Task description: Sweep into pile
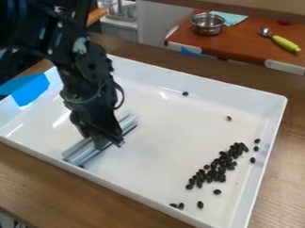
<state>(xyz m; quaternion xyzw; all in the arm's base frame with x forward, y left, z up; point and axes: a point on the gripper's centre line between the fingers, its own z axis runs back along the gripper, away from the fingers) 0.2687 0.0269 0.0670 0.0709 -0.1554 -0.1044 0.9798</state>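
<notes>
The black gripper (106,142) hangs down over the left part of the white tray (145,182), at a grey-white bar-like sweeping tool (79,153) that lies low along the tray floor, slanting from lower left to upper right. The gripper's lower end covers the middle of the tool. Many small dark beans (214,171) lie in an elongated cluster on the tray's right side, apart from the tool. A few stray ones are scattered behind the cluster, beside the right wall and near the front wall.
High tray walls surround the work area. Blue tape (29,89) covers the tray's left corner. Beyond the tray, a reddish-brown board (245,43) holds a metal pot (208,24), a teal cloth (230,18) and a spoon with a yellow-green handle (285,44).
</notes>
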